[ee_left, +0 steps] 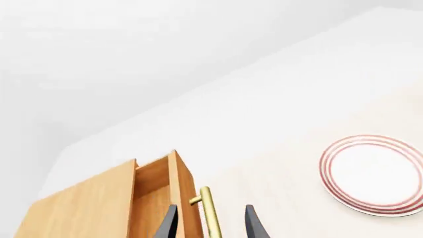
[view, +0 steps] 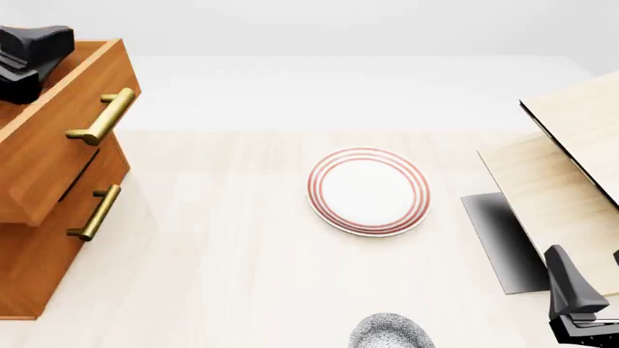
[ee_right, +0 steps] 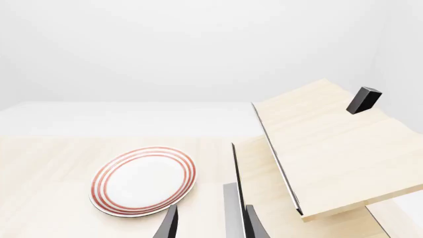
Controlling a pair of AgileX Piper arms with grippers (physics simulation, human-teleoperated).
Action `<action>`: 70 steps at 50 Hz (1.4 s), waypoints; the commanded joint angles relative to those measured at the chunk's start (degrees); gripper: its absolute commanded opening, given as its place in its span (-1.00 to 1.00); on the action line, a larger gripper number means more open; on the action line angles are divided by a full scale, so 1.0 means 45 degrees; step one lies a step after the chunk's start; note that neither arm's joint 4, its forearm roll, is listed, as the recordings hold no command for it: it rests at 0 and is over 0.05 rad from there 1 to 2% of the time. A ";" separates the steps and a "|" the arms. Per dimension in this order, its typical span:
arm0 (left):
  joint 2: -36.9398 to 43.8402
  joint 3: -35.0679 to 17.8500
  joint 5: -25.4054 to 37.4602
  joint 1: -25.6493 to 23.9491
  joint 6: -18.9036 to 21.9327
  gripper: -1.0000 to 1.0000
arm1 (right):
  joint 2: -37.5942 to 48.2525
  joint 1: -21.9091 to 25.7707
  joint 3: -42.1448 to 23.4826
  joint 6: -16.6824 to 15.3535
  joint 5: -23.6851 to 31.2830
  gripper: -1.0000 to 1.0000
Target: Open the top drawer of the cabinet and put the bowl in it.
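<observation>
The orange-brown cabinet [view: 39,239] stands at the table's left. Its top drawer [view: 58,138] is pulled out, with its brass handle [view: 101,116] facing right. In the left wrist view my left gripper [ee_left: 211,225] is open, and the top drawer's handle [ee_left: 210,213] shows between its two fingers, untouched. The left arm [view: 29,54] shows dark above the drawer. The speckled bowl [view: 390,333] sits at the table's near edge, partly cut off. My right gripper [ee_right: 211,223] is open and empty, at the near right [view: 578,301], to the right of the bowl.
A white plate with red rings [view: 367,191] lies mid-table. Pale wood boards [view: 566,167] lean at the right, with a dark shadowed strip [view: 498,243] under them. The second drawer's handle [view: 94,212] sits below the open drawer.
</observation>
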 commanded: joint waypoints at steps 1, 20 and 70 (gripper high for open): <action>-0.0109 -0.1380 0.2464 0.0834 -0.1896 1.00 | -0.0015 -0.0009 0.0007 0.0007 0.0007 1.00; 0.1108 -0.2725 0.4965 0.1993 -0.2913 1.00 | -0.0018 -0.0008 0.0007 0.0003 0.0007 1.00; 0.2791 -0.2489 0.4875 0.3343 -0.4203 1.00 | -0.0019 -0.0012 0.0007 0.0004 0.0007 1.00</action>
